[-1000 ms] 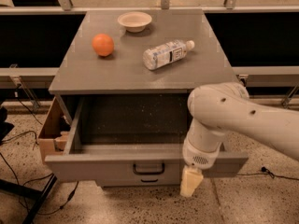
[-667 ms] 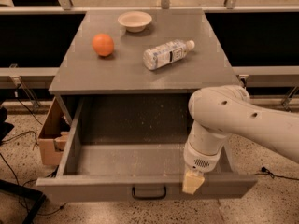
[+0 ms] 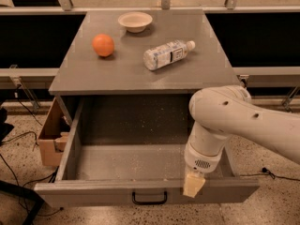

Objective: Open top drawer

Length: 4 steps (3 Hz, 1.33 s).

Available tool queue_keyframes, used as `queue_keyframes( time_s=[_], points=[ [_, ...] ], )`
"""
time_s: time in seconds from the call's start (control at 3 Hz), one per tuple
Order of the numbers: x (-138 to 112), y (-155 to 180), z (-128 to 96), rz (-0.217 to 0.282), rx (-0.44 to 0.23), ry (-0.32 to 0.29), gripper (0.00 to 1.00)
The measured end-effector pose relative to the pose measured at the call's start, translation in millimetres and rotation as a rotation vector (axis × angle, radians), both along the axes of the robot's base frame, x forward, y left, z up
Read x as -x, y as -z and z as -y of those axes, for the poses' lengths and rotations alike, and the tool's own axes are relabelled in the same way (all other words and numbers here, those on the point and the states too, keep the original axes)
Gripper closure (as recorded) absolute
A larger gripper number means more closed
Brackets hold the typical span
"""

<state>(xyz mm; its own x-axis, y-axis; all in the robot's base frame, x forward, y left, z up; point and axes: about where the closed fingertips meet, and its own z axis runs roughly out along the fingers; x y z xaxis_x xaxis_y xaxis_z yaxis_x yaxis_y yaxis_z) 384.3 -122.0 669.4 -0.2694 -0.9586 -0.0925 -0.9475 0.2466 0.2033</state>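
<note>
The top drawer [image 3: 140,165] of the grey cabinet [image 3: 140,74] stands pulled far out toward me. Its deep grey inside is speckled with crumbs and holds nothing else. Its front panel [image 3: 93,192] runs along the bottom of the view, with the black loop handle [image 3: 149,198] at its middle. My gripper [image 3: 193,185] hangs from the white arm [image 3: 225,121] at the drawer's front rim, right of the handle and not on it. The arm hides the drawer's right inner corner. The other drawers are out of view.
On the cabinet top lie an orange [image 3: 103,45], a white bowl [image 3: 135,21] and a plastic bottle [image 3: 167,54] on its side. A cardboard box [image 3: 49,135] stands against the cabinet's left side. Cables [image 3: 14,168] run over the speckled floor at left.
The drawer has slid further out toward me, showing more of its inside. My gripper has hardly moved.
</note>
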Motion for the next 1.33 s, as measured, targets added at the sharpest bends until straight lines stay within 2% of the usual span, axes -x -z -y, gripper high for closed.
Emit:
queue_keyframes(
  time_s=[0.33,0.67,1.0,1.33],
  points=[
    [1,-1,0,0.001,0.001,0.000,0.17],
    [1,-1,1,0.002,0.003,-0.001,0.00],
    [1,-1,1,0.002,0.003,0.000,0.00],
    [34,2,6,-0.028,-0.005,0.020,0.18]
  ],
)
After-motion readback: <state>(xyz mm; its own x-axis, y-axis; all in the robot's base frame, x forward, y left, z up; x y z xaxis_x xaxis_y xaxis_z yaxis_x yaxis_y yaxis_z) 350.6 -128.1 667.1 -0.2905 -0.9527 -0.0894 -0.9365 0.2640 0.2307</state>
